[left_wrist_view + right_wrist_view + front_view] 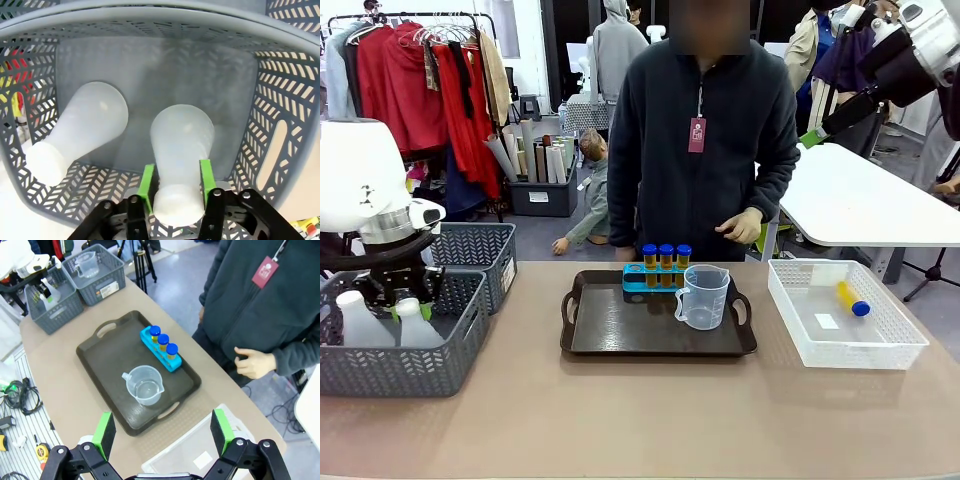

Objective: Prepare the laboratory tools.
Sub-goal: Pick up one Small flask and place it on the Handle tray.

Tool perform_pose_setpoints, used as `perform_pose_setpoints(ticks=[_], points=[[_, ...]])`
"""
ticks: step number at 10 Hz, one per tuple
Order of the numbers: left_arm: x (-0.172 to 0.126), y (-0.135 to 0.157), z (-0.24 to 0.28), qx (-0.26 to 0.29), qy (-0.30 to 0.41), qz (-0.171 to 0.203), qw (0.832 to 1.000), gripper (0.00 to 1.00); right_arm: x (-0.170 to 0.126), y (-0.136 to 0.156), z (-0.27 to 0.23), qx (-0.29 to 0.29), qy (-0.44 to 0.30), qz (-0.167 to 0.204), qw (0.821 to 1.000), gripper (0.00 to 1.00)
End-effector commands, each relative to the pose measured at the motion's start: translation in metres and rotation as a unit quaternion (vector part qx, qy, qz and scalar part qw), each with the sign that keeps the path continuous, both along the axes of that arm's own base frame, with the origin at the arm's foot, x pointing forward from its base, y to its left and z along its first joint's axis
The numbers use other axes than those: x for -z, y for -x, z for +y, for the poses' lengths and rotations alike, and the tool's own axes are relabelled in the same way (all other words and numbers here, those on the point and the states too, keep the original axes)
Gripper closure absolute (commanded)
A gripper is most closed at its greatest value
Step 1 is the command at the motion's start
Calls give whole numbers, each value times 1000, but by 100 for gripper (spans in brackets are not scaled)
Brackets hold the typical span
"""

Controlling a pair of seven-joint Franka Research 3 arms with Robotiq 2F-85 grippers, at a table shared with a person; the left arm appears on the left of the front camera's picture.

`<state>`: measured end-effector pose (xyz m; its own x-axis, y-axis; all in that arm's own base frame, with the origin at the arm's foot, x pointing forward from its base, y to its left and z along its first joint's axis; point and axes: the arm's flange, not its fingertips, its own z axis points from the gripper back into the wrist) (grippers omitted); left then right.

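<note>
The flask [182, 145], upright in the grey mesh basket [280, 100], was judged light, hollow, smooth translucent plastic, probably slippery, so its narrow round neck was the proper hold, where the left gripper [176, 172] clamped its green pads, while the right gripper [162, 425] stood wide and empty.

Three tubes [666, 262] and beaker [703, 297] stand on tray [620, 335], flask [182, 140] in grey basket [400, 370]; fourth tube [851, 298] lies in white basket [900, 345].
</note>
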<state>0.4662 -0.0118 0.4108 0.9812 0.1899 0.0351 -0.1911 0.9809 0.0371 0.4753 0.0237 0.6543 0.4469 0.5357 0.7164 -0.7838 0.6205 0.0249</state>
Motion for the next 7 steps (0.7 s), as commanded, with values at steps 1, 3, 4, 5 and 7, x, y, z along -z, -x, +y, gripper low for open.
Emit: perform_pose_setpoints(ticks=[1, 3, 4, 5, 7], points=[[2, 3, 4, -3, 5, -5, 1000, 100, -2, 1, 0, -5, -9, -1, 1000, 0], [3, 5, 3, -2, 8, -4, 1000, 100, -2, 1, 0, -5, -9, -1, 1000, 0], [2, 5, 3, -2, 9, -5, 1000, 100, -2, 1, 0, -5, -9, -1, 1000, 0], [-1, 6, 3, -2, 20, -8, 1000, 100, -2, 1, 0, -5, -9, -1, 1000, 0], [-25, 9, -2, -2, 26, -16, 1000, 100, -2, 1, 0, -5, -9, -1, 1000, 0]])
